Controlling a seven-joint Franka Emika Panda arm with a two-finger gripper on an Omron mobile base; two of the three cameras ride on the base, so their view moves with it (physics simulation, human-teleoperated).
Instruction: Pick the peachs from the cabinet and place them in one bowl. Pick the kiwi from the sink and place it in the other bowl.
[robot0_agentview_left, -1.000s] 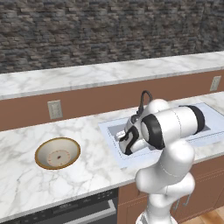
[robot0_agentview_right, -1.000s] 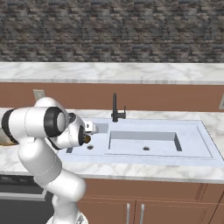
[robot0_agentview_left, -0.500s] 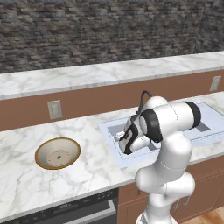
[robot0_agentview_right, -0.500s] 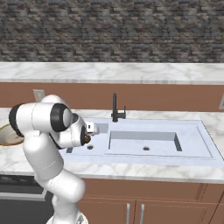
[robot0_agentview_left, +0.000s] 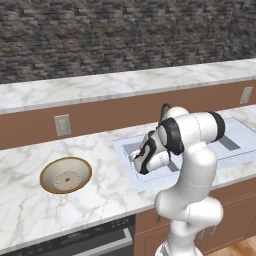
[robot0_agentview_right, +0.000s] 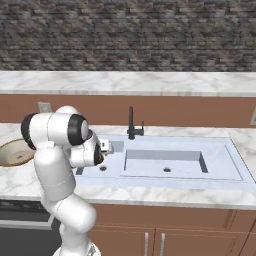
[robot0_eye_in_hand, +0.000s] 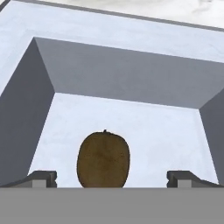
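A: Where does the gripper (robot0_eye_in_hand: 110, 178) stand?

B: In the hand view its two dark fingertips (robot0_eye_in_hand: 43, 178) rise at the lower edge, set wide apart, with nothing clamped between them. In the left base view the hand (robot0_agentview_left: 145, 159) hangs over the near left part of the sink (robot0_agentview_left: 240, 134); in the right base view it sits at the sink's left end, just left of the black faucet (robot0_agentview_right: 132, 125).

A: And the kiwi (robot0_eye_in_hand: 103, 159)?

B: Brown, oval, upright in the hand view, resting on the pale floor of the basin. It lies between the two fingertips, apart from both, with open space on each side. Grey basin walls rise to its left and right and behind it.

A: What else is shown?

B: The shallow bowl (robot0_agentview_left: 66, 175), orange-brown at the rim and greyish inside, sits on the marble counter (robot0_agentview_left: 30, 210) well left of the sink; its edge also shows at the left border of the right base view. Nothing lies in it. A wall outlet (robot0_agentview_left: 62, 124) is set in the brown backsplash above it, below a dark stone wall (robot0_agentview_right: 150, 35).
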